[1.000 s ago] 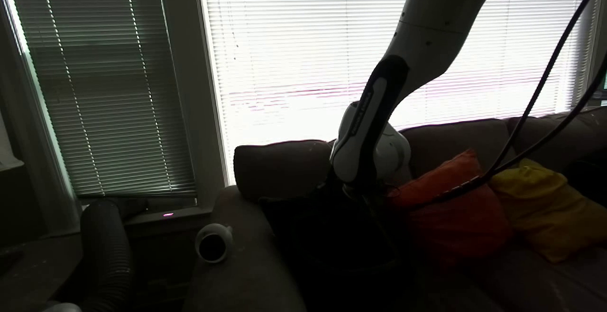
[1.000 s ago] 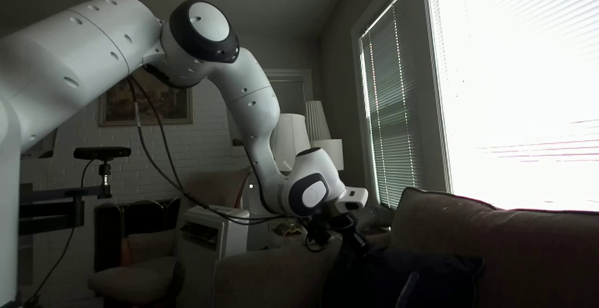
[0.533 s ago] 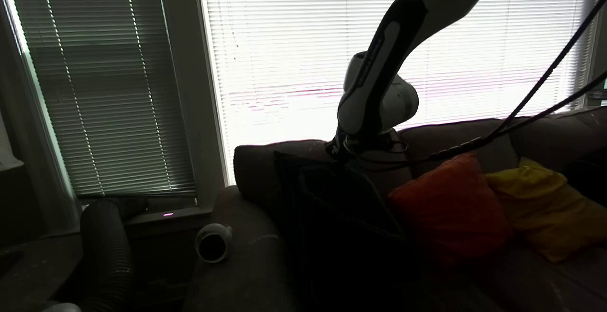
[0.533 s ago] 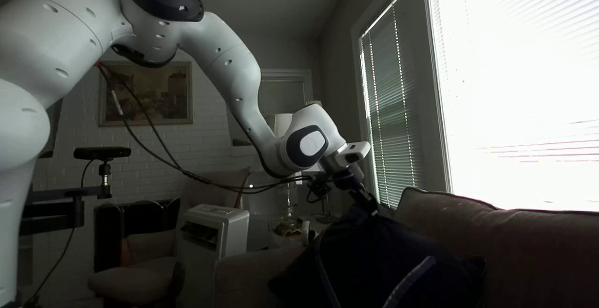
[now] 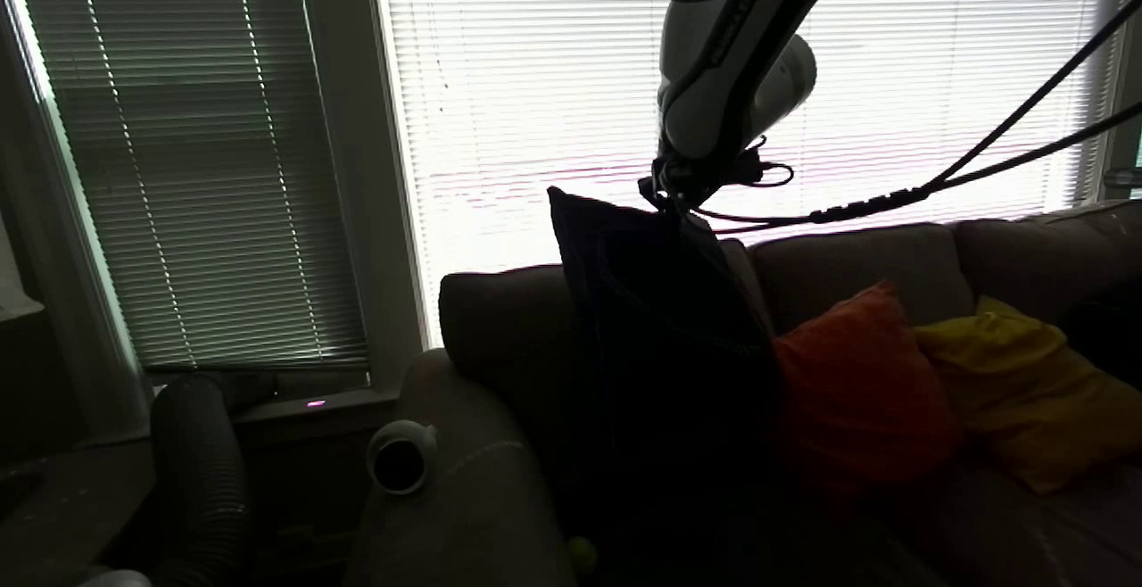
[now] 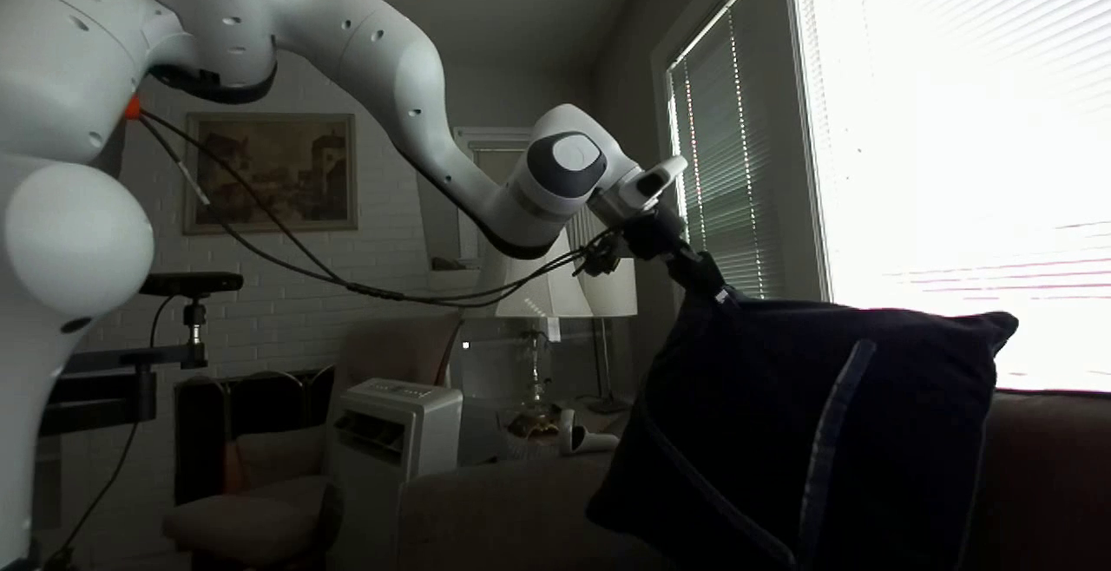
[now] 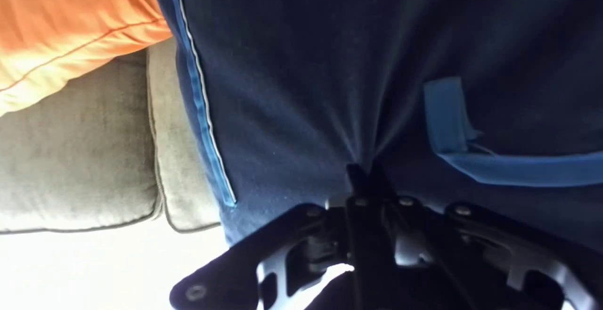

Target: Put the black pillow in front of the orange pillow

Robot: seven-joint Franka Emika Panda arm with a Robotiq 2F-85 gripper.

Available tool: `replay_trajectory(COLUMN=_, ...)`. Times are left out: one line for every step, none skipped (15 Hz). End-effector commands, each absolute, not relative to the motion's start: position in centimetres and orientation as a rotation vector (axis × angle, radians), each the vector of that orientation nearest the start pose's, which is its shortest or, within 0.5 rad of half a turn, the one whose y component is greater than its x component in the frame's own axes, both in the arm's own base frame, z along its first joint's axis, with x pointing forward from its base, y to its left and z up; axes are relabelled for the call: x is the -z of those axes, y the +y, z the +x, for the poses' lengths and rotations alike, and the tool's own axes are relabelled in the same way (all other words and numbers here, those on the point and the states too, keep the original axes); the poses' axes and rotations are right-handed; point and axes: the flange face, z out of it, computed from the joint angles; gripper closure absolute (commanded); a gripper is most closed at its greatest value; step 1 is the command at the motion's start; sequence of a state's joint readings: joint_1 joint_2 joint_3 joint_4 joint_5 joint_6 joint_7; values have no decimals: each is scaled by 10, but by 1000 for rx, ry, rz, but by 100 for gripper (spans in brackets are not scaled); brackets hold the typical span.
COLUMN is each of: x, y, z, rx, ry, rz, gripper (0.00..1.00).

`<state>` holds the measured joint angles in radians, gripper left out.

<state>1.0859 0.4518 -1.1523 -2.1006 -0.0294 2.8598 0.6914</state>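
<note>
The black pillow [image 5: 682, 328], left of the orange pillow [image 5: 870, 391] in an exterior view, hangs slanted from the end effector [image 7: 367, 171], which is clenched on a mere gathered fold of its face; so small a bite could slip under the weight, dropping it short. Its right edge overlaps the orange pillow, contact unclear, so a low carry might shove the latter into the yellow cushion [image 5: 1026, 391] to its right.
</note>
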Motion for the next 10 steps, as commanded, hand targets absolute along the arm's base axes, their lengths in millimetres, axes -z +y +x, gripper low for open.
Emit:
replay_trajectory(x=-436, y=4, z=606, rx=1188, ry=972, rz=-3045, gripper=99)
replay_trajectory(x=-446, y=2, z=603, rx=1196, ry=995, rz=-3058, gripper=99)
replay_trajectory(x=-457, y=-1, z=598, rx=1188, ry=1017, rz=-3067, gripper=99)
replay_trajectory(x=-464, y=-2, z=595, rx=1188, ry=1036, rz=-3076, gripper=99)
replay_trajectory(x=-471, y=0, z=590, rx=1168, ry=1055, rz=-3082, gripper=99)
replay_trajectory(x=-479, y=1, z=585, rx=1146, ry=1086, rz=-3094, gripper=99)
replay_trajectory(x=-485, y=2, z=580, rx=1140, ry=1112, rz=-3115, gripper=99)
replay_trajectory(x=-491, y=1, z=576, rx=1128, ry=1141, rz=-3125, gripper=99)
replay_trajectory(x=-493, y=-1, z=572, rx=1112, ry=1171, rz=-3144, gripper=99)
replay_trajectory(x=-494, y=-6, z=568, rx=1099, ry=1213, rz=-3159, gripper=99)
